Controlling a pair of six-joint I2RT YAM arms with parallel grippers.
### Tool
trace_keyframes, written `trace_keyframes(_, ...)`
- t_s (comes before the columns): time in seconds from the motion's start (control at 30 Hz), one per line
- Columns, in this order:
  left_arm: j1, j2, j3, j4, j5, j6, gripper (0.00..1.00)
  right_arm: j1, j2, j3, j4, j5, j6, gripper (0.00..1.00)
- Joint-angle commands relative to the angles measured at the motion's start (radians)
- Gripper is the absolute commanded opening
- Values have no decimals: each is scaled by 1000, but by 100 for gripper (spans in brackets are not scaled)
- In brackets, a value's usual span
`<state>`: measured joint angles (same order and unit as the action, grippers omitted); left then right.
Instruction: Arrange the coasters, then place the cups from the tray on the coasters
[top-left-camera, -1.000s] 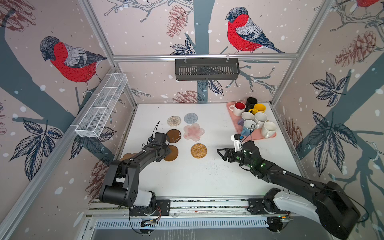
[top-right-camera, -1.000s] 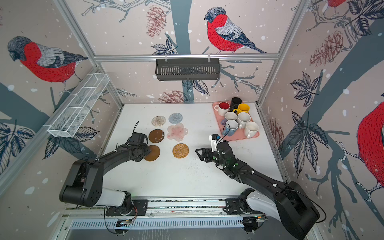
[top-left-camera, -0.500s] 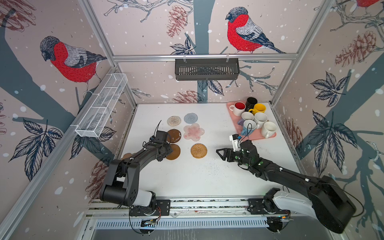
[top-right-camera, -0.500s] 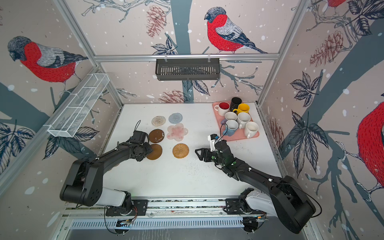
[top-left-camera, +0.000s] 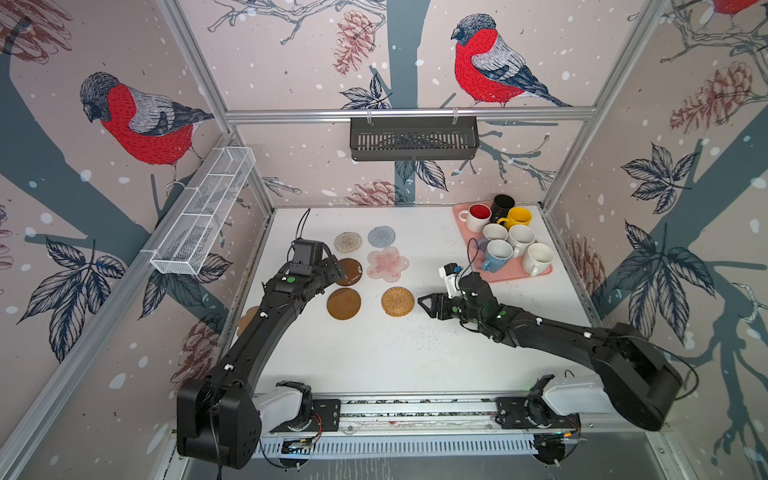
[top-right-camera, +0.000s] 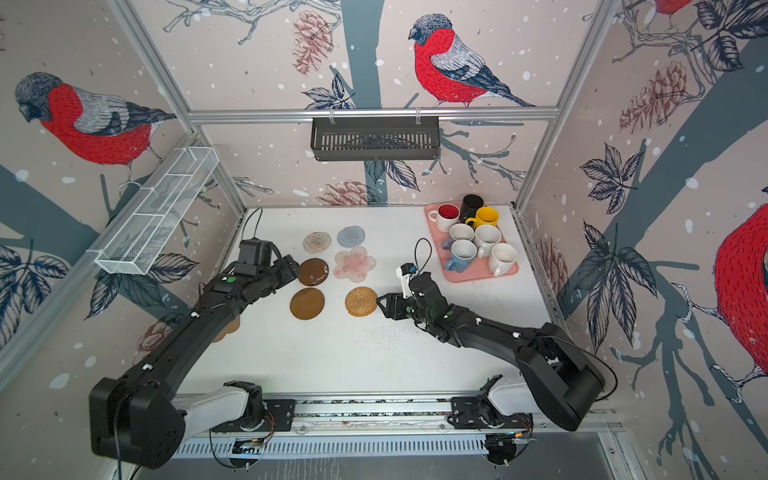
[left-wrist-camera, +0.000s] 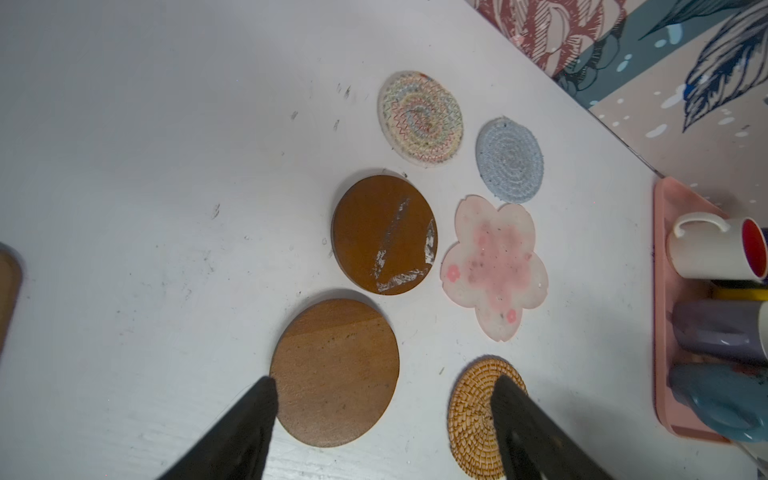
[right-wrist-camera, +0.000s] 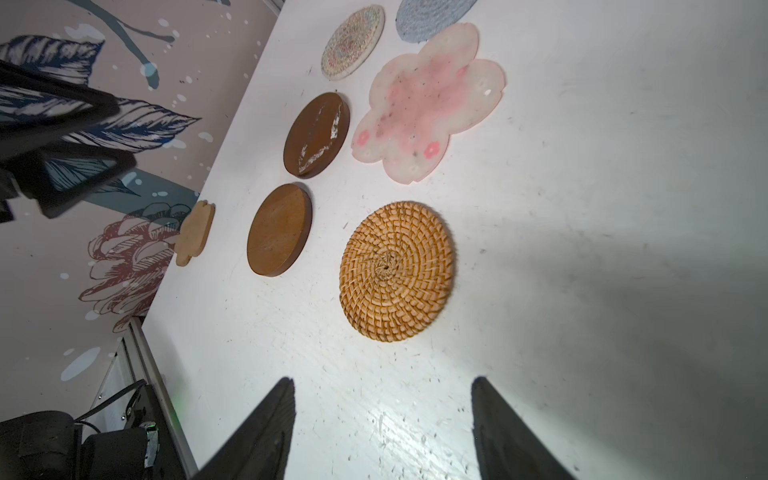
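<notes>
Left gripper with black fingers spread wide, gripping nothing, hanging over the white surface near its left edge, tips aimed toward the far right corner. Just past those tips in both top views, the darker brown white-scuffed disc; nearer the front edge, the lighter brown disc, framed between the fingers in the left wrist view; whether touching either, impossible to tell. Right gripper also open, fingers well apart and empty, low over the middle of the surface, pointing toward the left edge, with the tan wicker round coaster just ahead of the tips and apart from them. All coasters lying flat: beige woven round coaster and grey-blue woven round coaster side by side nearest the back edge, translucent pink flower-shaped coaster just beside the darker disc, cork flower-shaped coaster at the left edge. Salmon-pink rectangular tray in the far right corner, long axis running back to front along the right edge. Standing upright on it, mouths up, seven ceramic mugs, the white mug with red inside turning its handle toward the left edge.
</notes>
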<state>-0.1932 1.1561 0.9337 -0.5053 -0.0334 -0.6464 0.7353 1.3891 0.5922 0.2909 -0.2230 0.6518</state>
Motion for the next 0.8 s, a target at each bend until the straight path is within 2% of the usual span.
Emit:
trace_keyframes(0.0, 0, -61, -1, -23, 48, 121, 82, 20, 68, 52, -31, 39, 4, 65)
trace_keyframes(0.33, 0, -207, -92, -8, 112, 253, 83, 77, 295, 257, -136, 61, 35, 62)
trace_keyframes(0.77, 0, -368, -209, 55, 125, 268, 85, 165, 521, 472, -254, 99, 60, 60)
